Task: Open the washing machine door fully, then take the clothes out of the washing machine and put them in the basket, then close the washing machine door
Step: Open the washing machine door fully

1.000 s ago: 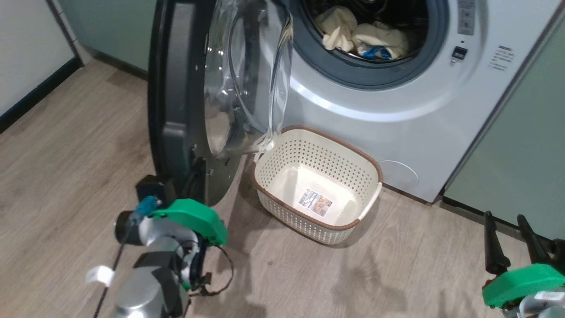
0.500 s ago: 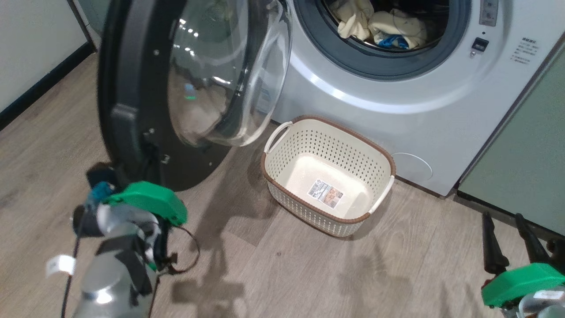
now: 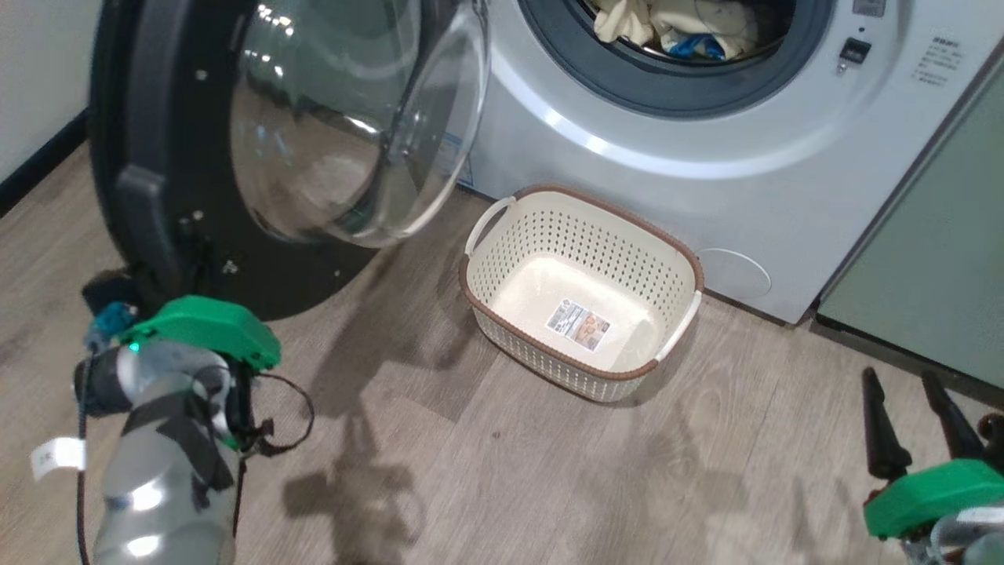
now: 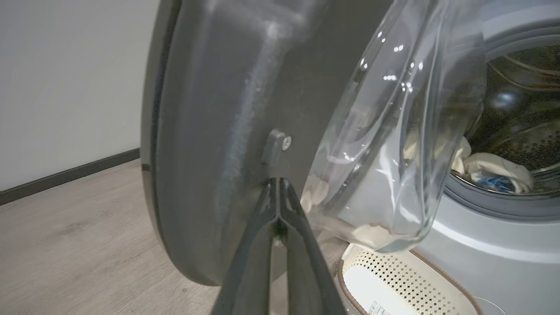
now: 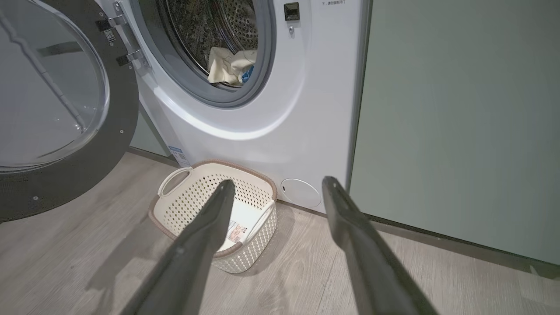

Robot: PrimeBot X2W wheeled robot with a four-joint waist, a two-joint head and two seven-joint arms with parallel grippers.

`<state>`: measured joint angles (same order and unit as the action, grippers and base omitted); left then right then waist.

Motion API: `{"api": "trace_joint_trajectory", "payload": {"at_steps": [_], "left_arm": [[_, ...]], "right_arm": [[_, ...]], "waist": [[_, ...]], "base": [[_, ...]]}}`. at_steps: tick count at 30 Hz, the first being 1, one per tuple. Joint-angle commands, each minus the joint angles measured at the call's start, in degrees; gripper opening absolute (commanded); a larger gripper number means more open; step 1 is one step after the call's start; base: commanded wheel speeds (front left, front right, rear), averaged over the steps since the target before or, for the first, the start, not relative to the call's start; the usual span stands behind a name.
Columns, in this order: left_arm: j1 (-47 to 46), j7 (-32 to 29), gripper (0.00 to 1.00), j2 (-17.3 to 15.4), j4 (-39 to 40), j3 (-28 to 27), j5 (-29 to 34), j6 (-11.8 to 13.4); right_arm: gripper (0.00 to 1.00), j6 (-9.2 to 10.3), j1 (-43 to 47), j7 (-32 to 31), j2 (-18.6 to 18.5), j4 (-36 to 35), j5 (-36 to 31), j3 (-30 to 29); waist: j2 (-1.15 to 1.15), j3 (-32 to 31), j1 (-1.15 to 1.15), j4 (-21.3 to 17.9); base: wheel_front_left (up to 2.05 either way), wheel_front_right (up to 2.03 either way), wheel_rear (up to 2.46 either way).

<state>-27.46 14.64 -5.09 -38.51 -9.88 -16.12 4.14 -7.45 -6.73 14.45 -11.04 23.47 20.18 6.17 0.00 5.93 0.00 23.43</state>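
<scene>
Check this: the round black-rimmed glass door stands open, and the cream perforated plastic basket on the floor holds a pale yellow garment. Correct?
No: the cream perforated plastic basket holds no garment, only its label sticker, as the head view shows. The black-rimmed door stands open.

Left claw shut, right claw wide open.
Left claw [image 4: 278,183]: fingers together at the tips, with a gap further back. The silver left forearm [image 3: 157,471] rises from the lower left of the head view. Right claw [image 3: 902,384]: low right, fingers well apart, pointing up.
</scene>
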Motion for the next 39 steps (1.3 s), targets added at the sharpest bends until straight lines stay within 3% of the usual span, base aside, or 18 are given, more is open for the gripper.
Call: {"api": "trace_joint_trajectory", "payload": {"at_steps": [1, 23, 39], "left_arm": [[-3.8, 0.4, 0.0, -2.9, 1.0, -3.5, 0.5, -0.1], [-10.7, 0.4, 0.0, -3.4, -4.0, -15.5, 2.6, -0.7], [-1.3, 0.4, 0.0, 0.0, 4.0, -12.8, 8.4, -9.5]], "right_arm": [[1.0, -0.03, -3.4, 0.5, -2.0, -1.8, 0.3, 1.4], [1.0, -0.03, -6.7, 0.5, -3.7, -1.8, 0.3, 2.7], [1.0, -0.03, -2.4, 0.5, 0.3, -2.4, 0.4, -0.5]], "waist": [[0.0, 0.8, 0.0, -0.3], [0.0, 5.3, 0.0, -1.6], [0.0, -2.1, 0.0, -6.4]], "base": [[0.0, 0.0, 0.0], [0.0, 0.0, 0.0], [0.0, 0.0, 0.0]]}}
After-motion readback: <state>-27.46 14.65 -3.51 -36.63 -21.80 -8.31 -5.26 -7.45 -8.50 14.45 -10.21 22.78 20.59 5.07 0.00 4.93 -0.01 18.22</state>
